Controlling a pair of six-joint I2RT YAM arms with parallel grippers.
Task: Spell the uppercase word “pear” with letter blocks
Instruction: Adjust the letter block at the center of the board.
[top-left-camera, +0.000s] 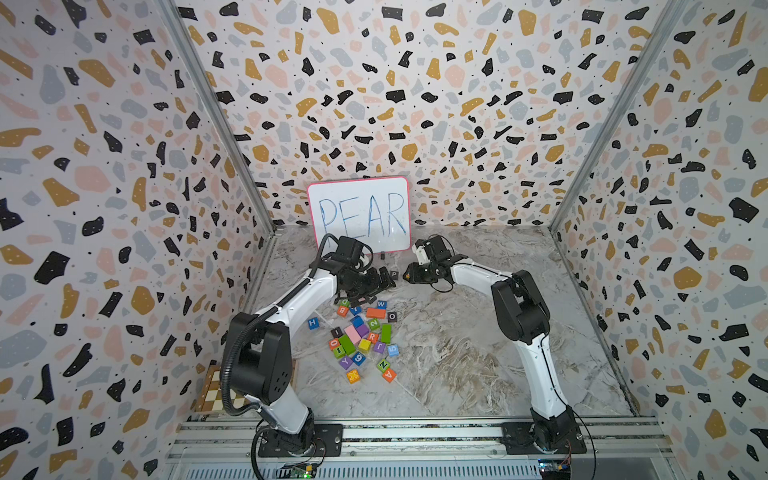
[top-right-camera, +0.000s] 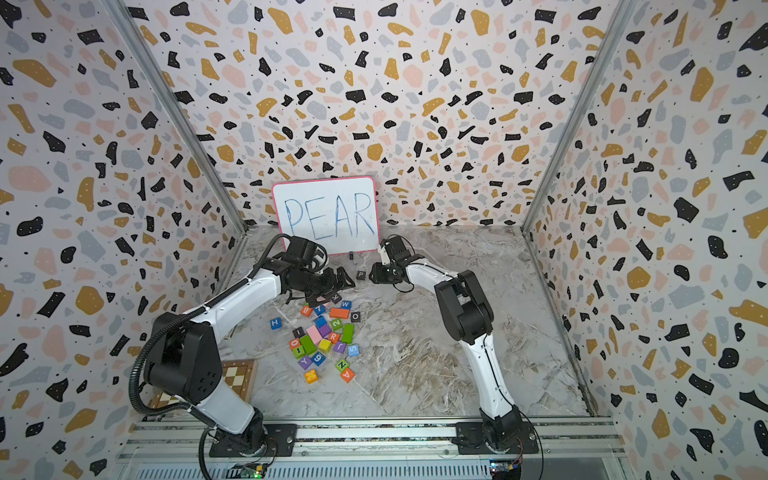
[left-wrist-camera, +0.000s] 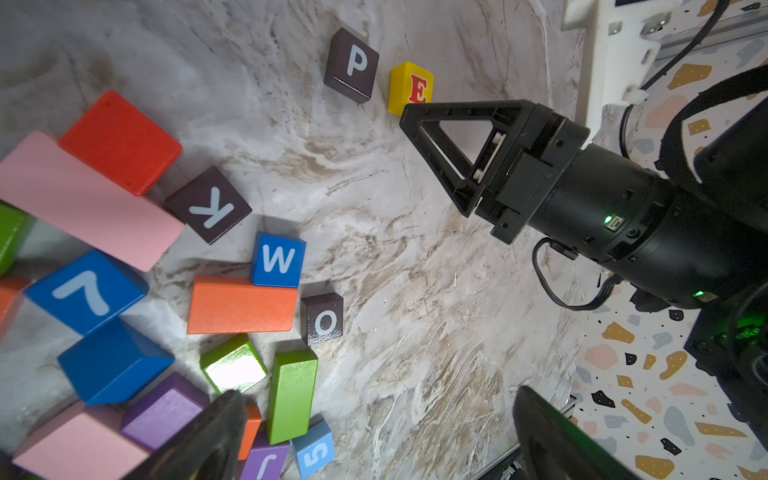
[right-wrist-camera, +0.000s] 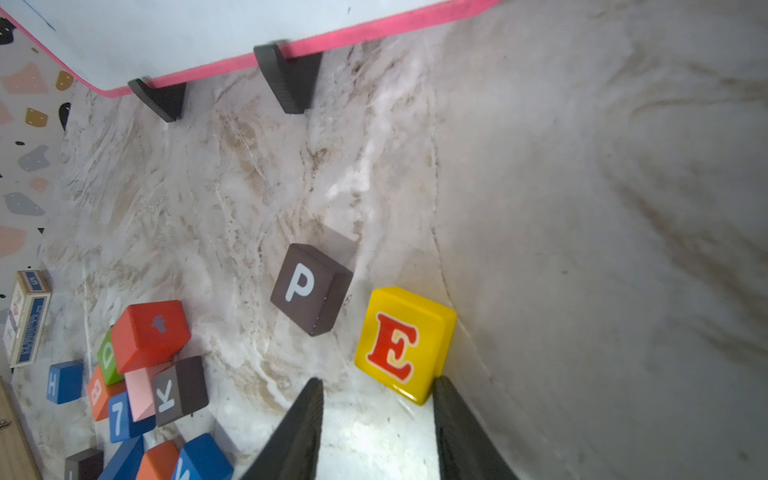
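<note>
**Operator:** Top down, what have I got?

**Spotter:** Marble counter (top-left-camera: 457, 353). Whiteboard (top-left-camera: 359, 208) propped at its far edge. Your left gripper (top-left-camera: 384, 279) hangs over the far end of the pile (top-left-camera: 361, 332), jaws wide apart. Your right gripper (right-wrist-camera: 379, 388) has its jaws apart, one fingertip at the E block (right-wrist-camera: 399, 345) corner, the block not between them.

**Operator:** Letters?

**Spotter:** P block (right-wrist-camera: 309, 286) and E block lie just beside each other near the far edge, a sliver apart. R block (top-left-camera: 372, 336) is mid-pile. A block (top-left-camera: 389, 375) is at the pile's near end.
</note>
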